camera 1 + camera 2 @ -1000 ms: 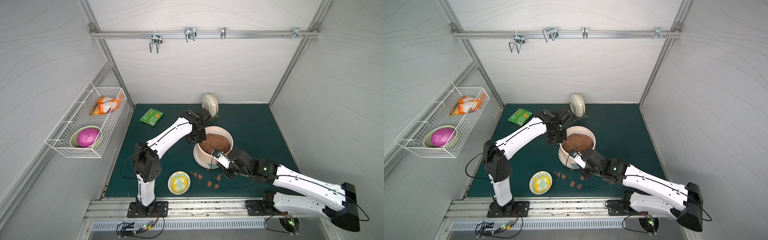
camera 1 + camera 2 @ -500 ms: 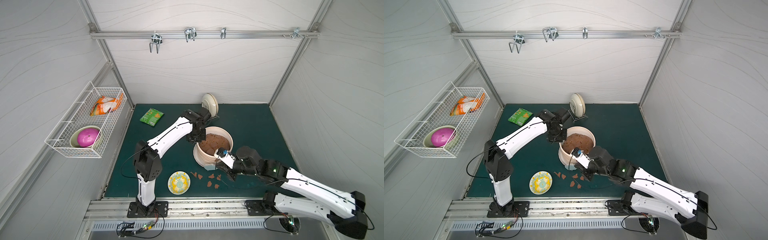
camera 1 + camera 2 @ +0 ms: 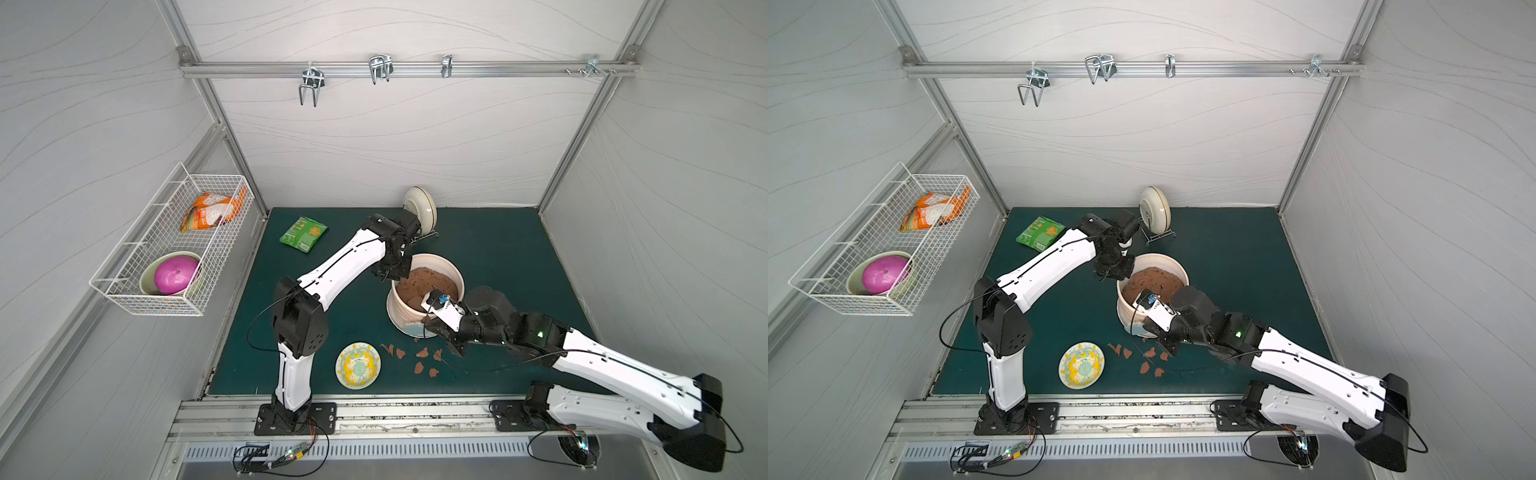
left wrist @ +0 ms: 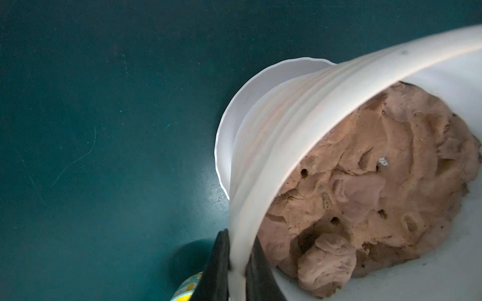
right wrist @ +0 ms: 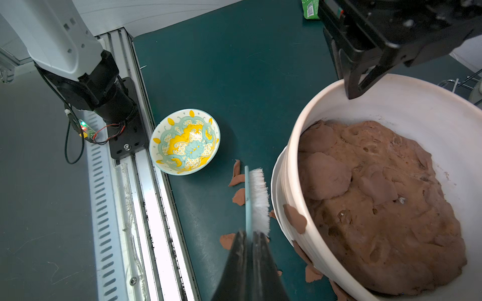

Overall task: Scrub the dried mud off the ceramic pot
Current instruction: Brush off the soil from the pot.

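The ceramic pot (image 3: pixel 441 260) (image 3: pixel 1165 257), cream and ribbed, stands mid-mat on a white saucer and holds a big brown lumpy mass (image 5: pixel 378 208). My left gripper (image 4: pixel 238 234) (image 3: pixel 397 274) is shut on its far-left rim (image 4: pixel 339 104), one finger inside and one outside. My right gripper (image 5: pixel 249 234) (image 3: pixel 1150 328) is shut on a brush (image 5: pixel 258 198) with white bristles and a pale blue back. The bristles face the pot's lower front wall, right beside it. Dried mud (image 5: pixel 294 218) clings to that wall in reddish-brown patches, and several flakes (image 3: pixel 423 353) (image 3: pixel 1150 353) lie on the mat.
A yellow-patterned bowl (image 3: pixel 358 365) sits front left near the metal rail (image 5: pixel 146 208). A green packet (image 3: pixel 303 234) and a cream dish on a wire stand (image 3: pixel 420 206) are at the back. A wire basket (image 3: pixel 124 286) hangs on the left wall.
My right arm has changed its pose and the brush has slid a little along the pot's front wall. The left gripper has stayed on the rim.
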`<act>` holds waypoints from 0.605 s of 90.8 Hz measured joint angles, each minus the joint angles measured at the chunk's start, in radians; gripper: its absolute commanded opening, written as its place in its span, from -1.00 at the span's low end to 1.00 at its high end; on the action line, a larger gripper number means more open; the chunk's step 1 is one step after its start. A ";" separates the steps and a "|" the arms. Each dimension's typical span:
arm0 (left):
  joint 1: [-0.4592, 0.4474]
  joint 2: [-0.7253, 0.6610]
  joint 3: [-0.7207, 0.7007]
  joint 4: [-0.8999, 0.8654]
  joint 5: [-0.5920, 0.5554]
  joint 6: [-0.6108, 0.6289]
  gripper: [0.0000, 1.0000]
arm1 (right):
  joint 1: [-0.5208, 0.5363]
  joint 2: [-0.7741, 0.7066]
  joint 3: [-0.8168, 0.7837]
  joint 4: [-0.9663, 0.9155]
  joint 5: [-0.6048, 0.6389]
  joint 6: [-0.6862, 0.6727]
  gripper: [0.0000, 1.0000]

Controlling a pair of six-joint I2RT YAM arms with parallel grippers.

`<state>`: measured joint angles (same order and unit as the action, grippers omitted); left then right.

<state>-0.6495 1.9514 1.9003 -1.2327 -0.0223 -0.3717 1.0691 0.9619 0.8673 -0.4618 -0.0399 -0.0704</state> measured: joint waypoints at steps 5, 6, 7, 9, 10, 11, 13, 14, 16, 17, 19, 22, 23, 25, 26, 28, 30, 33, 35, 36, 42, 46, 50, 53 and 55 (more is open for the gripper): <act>0.002 0.002 0.002 0.000 -0.002 0.010 -0.66 | 0.000 0.000 0.000 0.000 0.002 -0.001 -1.00; 0.002 0.002 0.002 0.000 -0.002 0.010 -0.65 | 0.000 0.000 0.000 0.000 0.002 -0.001 -1.00; 0.002 0.002 0.002 0.000 -0.002 0.012 -0.64 | 0.000 0.000 0.000 0.000 0.002 -0.001 -1.00; 0.003 0.002 0.002 0.000 -0.002 0.014 -0.62 | 0.000 0.000 0.000 0.000 0.003 -0.001 -1.00; 0.004 0.002 0.002 0.000 -0.001 0.017 -0.61 | 0.000 0.000 0.000 0.000 0.003 -0.001 -1.00; 0.004 0.002 0.002 0.000 -0.001 0.019 -0.59 | 0.000 0.000 0.000 0.000 0.003 -0.001 -1.00; 0.005 0.002 0.002 0.004 0.000 0.022 -0.56 | 0.000 0.000 0.000 0.000 0.004 -0.001 -1.00; 0.006 0.003 0.002 0.009 0.000 0.023 -0.54 | 0.000 0.000 0.000 0.000 0.005 -0.001 -1.00; 0.007 0.004 0.002 0.018 0.001 0.025 -0.51 | 0.000 0.000 0.000 0.000 0.005 -0.001 -1.00; 0.008 0.004 0.002 0.021 0.000 0.024 -0.49 | -0.001 0.000 0.000 0.000 0.005 -0.001 -1.00; 0.009 0.006 0.002 0.030 0.001 0.024 -0.44 | -0.001 0.000 0.000 0.000 0.006 -0.001 -1.00; 0.011 0.008 0.002 0.039 0.003 0.024 -0.38 | -0.001 -0.001 0.000 0.000 0.006 -0.001 -1.00; 0.011 0.008 0.002 0.041 0.003 0.024 -0.35 | -0.001 -0.001 0.000 0.000 0.006 -0.001 -1.00; 0.012 0.009 0.002 0.045 0.005 0.021 -0.30 | -0.001 -0.002 0.000 0.000 0.007 -0.001 -1.00; 0.012 0.010 0.002 0.047 0.004 0.021 -0.27 | -0.001 -0.002 0.000 0.000 0.007 -0.001 -1.00; 0.013 0.010 0.002 0.049 0.005 0.017 -0.23 | -0.001 -0.003 0.000 0.000 0.008 -0.001 -1.00; 0.013 0.010 0.002 0.050 0.005 0.013 -0.17 | -0.001 -0.005 0.000 0.000 0.009 -0.001 -1.00; 0.014 0.009 0.002 0.051 0.006 0.007 -0.08 | -0.001 -0.007 0.000 0.000 0.010 -0.001 -1.00; 0.014 0.009 0.002 0.053 0.006 0.000 -0.01 | -0.001 -0.008 0.000 0.000 0.010 -0.001 -1.00; 0.014 0.009 0.002 0.055 0.006 -0.006 0.03 | -0.001 -0.009 0.000 0.000 0.010 -0.001 -1.00; 0.015 0.009 0.002 0.057 0.007 -0.030 0.16 | -0.001 -0.012 0.000 0.001 0.011 -0.001 -1.00; 0.015 0.005 -0.001 0.062 0.010 -0.056 0.20 | -0.001 -0.013 0.000 0.001 0.012 -0.001 -1.00; 0.015 -0.006 -0.013 0.072 0.018 -0.081 0.21 | -0.001 -0.014 0.000 0.001 0.013 -0.001 -1.00; 0.015 -0.018 -0.027 0.082 0.024 -0.099 0.22 | -0.001 -0.015 0.000 0.001 0.013 -0.002 -1.00; 0.015 -0.030 -0.042 0.089 0.031 -0.114 0.22 | -0.001 -0.016 0.000 0.001 0.013 -0.002 -1.00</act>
<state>-0.6346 1.9213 1.8584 -1.1439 0.0086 -0.4854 1.0679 0.9459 0.8673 -0.4610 -0.0273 -0.0719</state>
